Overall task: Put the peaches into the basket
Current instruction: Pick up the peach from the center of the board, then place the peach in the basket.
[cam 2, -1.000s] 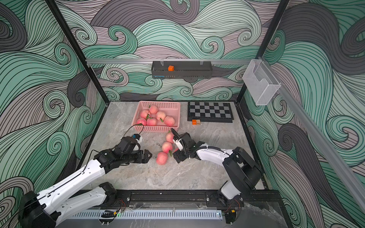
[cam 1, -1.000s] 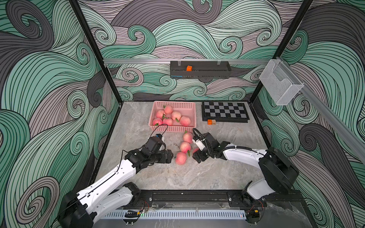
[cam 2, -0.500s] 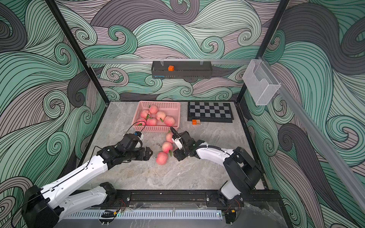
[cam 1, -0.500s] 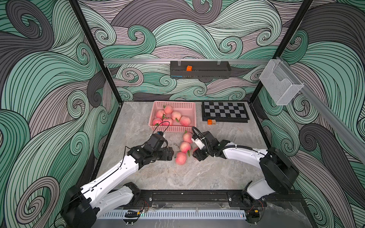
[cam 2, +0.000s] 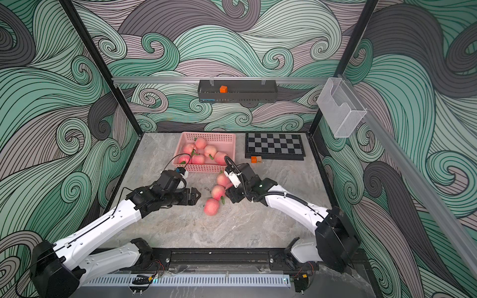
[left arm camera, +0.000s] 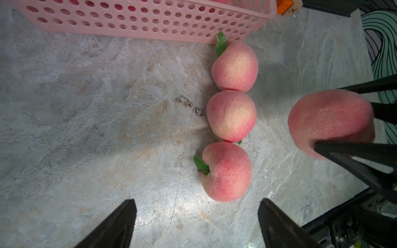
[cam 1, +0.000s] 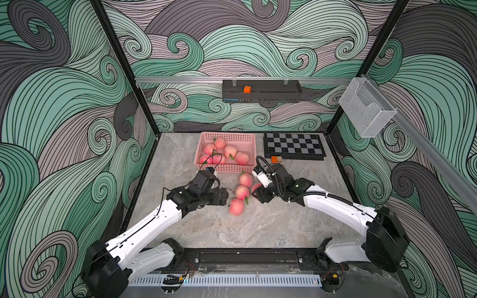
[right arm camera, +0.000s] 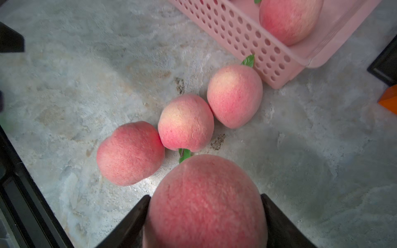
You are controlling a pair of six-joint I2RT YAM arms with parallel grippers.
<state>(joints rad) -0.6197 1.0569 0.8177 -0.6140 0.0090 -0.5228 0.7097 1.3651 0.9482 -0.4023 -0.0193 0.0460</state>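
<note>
Right tool (right arm camera: 205,223) clamps a peach (right arm camera: 206,189) across its widest middle (round, fuzzy, probably light, slightly yielding, roll-prone); left tool (left arm camera: 196,204) stands open, empty.

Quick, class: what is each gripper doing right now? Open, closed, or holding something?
Left gripper: open, holding nothing.
Right gripper: closed on a peach.

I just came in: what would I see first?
Swirly green wavy walls surround everything. At the back of the grey marble table, a pink perforated plastic basket holds round pink peaches, three more lined up before it. The right gripper grips another peach beside them; the left gripper is open.
</note>
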